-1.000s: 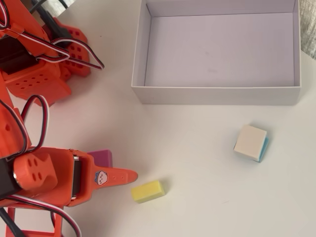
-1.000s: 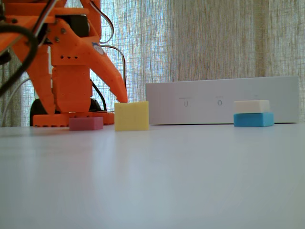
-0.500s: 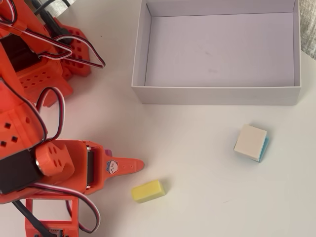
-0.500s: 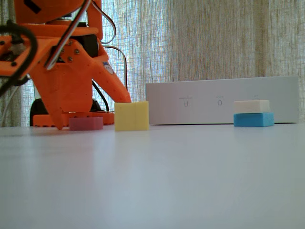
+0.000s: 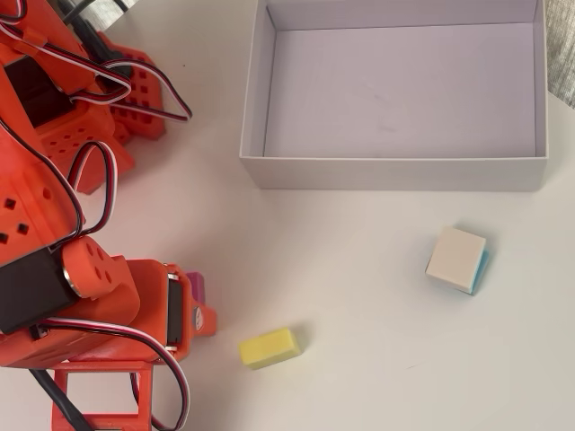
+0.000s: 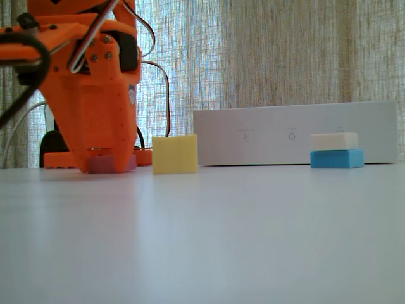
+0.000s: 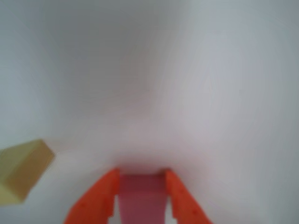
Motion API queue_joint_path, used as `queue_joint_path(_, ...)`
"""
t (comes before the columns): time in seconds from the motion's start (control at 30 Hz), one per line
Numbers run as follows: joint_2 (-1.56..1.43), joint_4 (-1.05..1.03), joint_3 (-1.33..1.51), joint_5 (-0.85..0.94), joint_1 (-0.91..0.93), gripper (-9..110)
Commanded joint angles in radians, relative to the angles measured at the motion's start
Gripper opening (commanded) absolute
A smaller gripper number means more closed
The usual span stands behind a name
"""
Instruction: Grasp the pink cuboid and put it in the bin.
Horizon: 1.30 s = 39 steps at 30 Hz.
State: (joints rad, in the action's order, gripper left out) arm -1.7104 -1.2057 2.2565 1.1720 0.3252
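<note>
The pink cuboid [image 7: 142, 198] sits between my two orange fingers in the wrist view, and both fingers touch its sides. It rests on the white table. In the overhead view only a sliver of the pink cuboid [image 5: 196, 289] shows beside the arm; in the fixed view the pink cuboid [image 6: 111, 163] lies at table level under the gripper [image 6: 107, 161]. The gripper [image 7: 141, 173] is lowered to the table and shut on it. The bin [image 5: 395, 172] is a large white box at the upper right of the overhead view; in the fixed view the bin [image 6: 278, 136] stands behind.
A yellow block [image 5: 268, 347] lies just right of the gripper; it also shows in the fixed view [image 6: 174, 154] and the wrist view [image 7: 21, 170]. A cream-topped teal block [image 5: 456, 259] sits below the bin, also in the fixed view [image 6: 335, 151]. The arm base [image 5: 81, 108] fills the left.
</note>
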Motion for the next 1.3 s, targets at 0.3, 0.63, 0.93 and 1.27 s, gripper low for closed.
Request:
queue_joint_path(0.3,-0.006,0.041,0.037,-0.011,0.046,20)
queue_joint_path(0.63,-0.057,0.034,0.026,-0.014,0.066,22)
queue_joint_path(0.93,-0.166,-0.083,0.020,-0.020,0.075,22)
queue_joint_path(1.27,-0.285,-0.235,0.003,-0.021,0.069,-8)
